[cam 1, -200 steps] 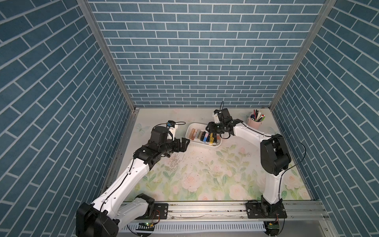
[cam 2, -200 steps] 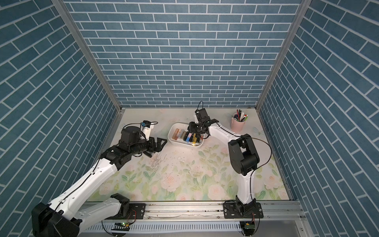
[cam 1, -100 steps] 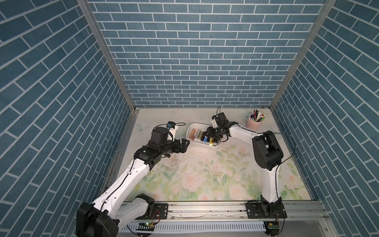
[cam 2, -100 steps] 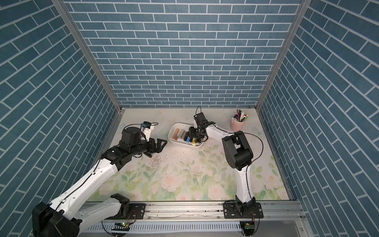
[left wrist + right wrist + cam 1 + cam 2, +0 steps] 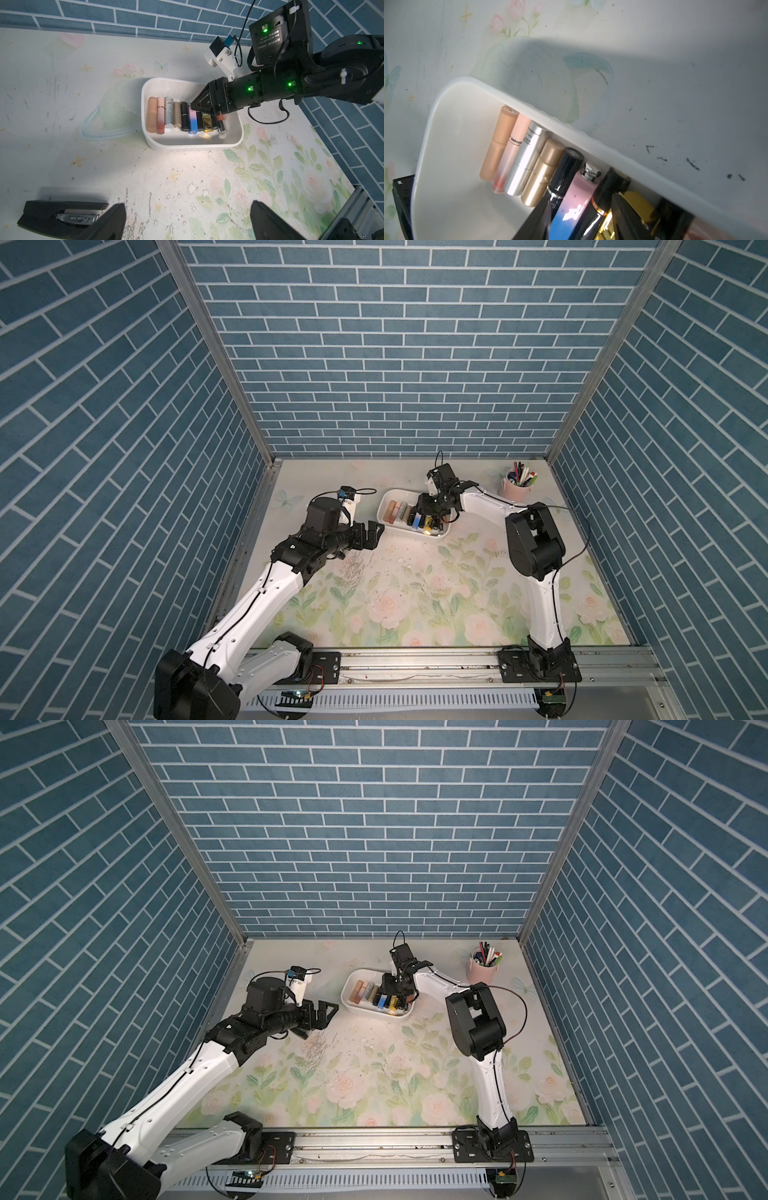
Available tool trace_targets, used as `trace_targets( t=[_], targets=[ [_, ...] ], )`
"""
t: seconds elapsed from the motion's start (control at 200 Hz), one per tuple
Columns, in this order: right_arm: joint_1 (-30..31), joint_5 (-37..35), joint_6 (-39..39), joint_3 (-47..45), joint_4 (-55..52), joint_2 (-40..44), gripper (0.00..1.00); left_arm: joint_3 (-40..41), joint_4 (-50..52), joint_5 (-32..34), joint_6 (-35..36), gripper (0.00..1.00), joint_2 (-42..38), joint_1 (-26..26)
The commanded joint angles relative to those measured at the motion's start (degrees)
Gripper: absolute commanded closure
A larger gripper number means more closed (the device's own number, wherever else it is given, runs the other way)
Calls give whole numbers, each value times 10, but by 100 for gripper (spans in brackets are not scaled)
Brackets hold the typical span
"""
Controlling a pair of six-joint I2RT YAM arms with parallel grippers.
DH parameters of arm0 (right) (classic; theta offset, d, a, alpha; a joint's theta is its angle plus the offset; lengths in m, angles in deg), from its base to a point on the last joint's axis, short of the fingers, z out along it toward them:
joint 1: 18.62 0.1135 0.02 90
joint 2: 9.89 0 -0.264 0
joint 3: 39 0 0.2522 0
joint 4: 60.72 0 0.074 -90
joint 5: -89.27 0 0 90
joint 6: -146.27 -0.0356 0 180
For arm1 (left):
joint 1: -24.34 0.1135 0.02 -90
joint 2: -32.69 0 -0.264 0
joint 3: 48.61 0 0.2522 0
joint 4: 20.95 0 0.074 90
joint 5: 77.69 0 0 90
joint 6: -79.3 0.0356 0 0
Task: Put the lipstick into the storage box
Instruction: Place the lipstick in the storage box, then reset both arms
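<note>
White plastic, shallow and round-cornered, the storage box [image 5: 193, 145] sat toward the back of the floral bench [image 5: 62, 145], with lipstick tubes [image 5: 172, 115] laid side by side inside, probably to save room. The right fingers [image 5: 202, 105] stood inside the box over the black-and-gold lipstick [image 5: 207, 124]; whether they pinched it I could not tell. The left fingers [image 5: 268, 220] hung spread wide, empty, clear of the box, near a black stapler [image 5: 62, 216]
</note>
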Motion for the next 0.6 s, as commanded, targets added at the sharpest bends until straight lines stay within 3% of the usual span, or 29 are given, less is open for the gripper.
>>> trace_targets(
  t=[0.0,0.225,0.595],
  targets=[
    [0,-3,26,19,-31,-27,48,1,7,6,4,0,-4,2],
    [5,35,54,11,16,25,48,-7,5,16,1,0,-2,2],
    [6,120,116,-172,233,217,45,-31,-30,58,-43,0,2,2]
  ],
)
